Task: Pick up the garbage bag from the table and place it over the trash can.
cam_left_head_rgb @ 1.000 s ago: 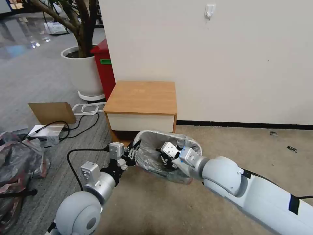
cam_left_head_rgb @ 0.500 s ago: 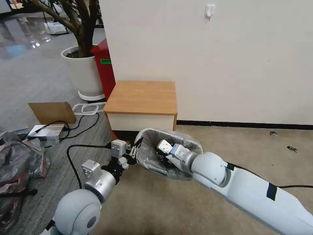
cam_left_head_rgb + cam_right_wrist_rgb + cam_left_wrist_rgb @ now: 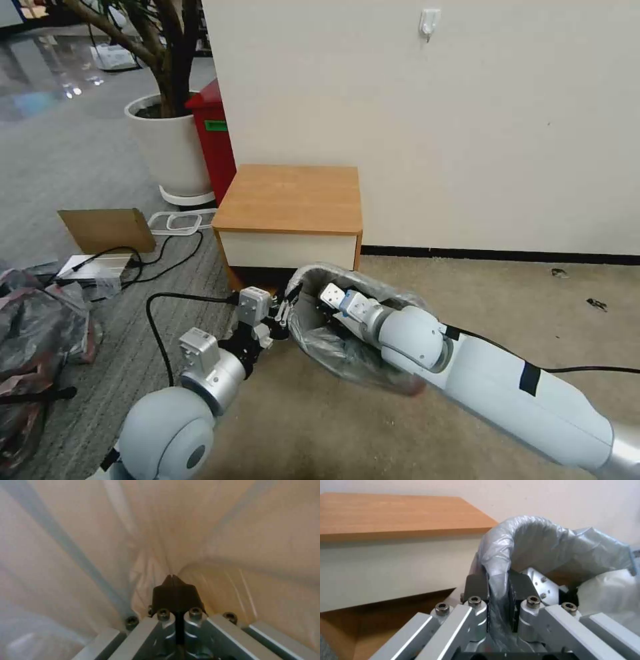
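The garbage bag (image 3: 365,281), thin grey plastic, is draped over the rim of the trash can (image 3: 343,347), which stands on the carpet in front of the table (image 3: 290,197). The can looks grey under the plastic. My left gripper (image 3: 285,313) is at the can's left rim, shut on the bag's edge; in the left wrist view the grey plastic (image 3: 533,545) runs between its fingers (image 3: 476,585). My right gripper (image 3: 171,577) is deep inside the lined can, shut with its tips together against the bag's inner folds (image 3: 233,542). My right forearm (image 3: 407,333) lies across the can's opening.
A heap of grey-pink bags (image 3: 33,333) lies at the left with cardboard (image 3: 107,229) and cables (image 3: 167,247). A red bin (image 3: 215,143) and a white plant pot (image 3: 170,150) stand behind the table. The wall runs along the back; open carpet lies to the right.
My right arm has pushed farther into the lined can, toward the table. The bagged can has leaned and shifted a little, and my left gripper has moved slightly right with the rim.
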Robot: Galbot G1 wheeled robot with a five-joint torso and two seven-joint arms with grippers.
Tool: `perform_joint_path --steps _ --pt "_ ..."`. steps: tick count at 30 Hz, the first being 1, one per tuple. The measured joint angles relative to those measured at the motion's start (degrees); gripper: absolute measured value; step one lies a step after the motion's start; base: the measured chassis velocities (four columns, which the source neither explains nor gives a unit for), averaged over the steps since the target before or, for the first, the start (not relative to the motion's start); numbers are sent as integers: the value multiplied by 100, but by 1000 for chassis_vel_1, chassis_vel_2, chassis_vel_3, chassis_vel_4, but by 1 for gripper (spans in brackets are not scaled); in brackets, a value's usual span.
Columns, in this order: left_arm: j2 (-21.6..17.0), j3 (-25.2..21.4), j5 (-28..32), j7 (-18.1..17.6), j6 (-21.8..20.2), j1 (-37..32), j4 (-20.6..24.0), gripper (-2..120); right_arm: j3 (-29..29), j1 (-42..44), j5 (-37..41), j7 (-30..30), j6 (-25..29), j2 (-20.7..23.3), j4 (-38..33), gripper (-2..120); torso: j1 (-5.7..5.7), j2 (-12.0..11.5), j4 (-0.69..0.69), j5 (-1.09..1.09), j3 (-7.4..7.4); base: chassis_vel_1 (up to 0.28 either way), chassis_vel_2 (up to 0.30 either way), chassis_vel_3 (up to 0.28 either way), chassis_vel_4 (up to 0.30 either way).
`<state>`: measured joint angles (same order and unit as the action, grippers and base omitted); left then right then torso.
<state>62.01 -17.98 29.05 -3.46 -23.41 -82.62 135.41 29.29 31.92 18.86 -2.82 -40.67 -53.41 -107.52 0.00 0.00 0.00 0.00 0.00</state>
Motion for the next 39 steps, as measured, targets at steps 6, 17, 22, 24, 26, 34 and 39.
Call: perform_joint_path --steps 6,17,22,24,26,34,39 --pt "56 -5 18 -3 -16 -18 15 8 66 -8 -73 2 0 1 90 0 0 0 0 0 0 0 0 0 0" --pt "132 -15 71 -19 -24 -25 18 8 200 -114 -98 18 -2 7 211 0 0 0 0 0 0 0 0 0 0" --pt "155 -32 150 -92 -28 -4 -82 8 187 -150 187 19 -3 85 42 0 0 0 -1 0 0 0 0 0 0" --pt "190 -58 334 -257 -87 32 -187 8 170 -216 494 18 -3 209 -146 0 0 0 0 0 0 0 0 0 0" --pt "204 -70 422 -318 -109 52 -232 8 166 -229 602 19 -2 263 -214 0 0 0 0 0 0 0 0 0 0" --pt "372 -30 1357 -993 -262 388 -674 8 -333 12 1456 16 8 526 -659 0 0 0 0 2 0 0 0 0 0" --pt "568 76 1971 -1468 -290 505 -974 8 -1088 498 2070 11 32 672 -1117 0 0 0 0 1 0 0 0 0 0"
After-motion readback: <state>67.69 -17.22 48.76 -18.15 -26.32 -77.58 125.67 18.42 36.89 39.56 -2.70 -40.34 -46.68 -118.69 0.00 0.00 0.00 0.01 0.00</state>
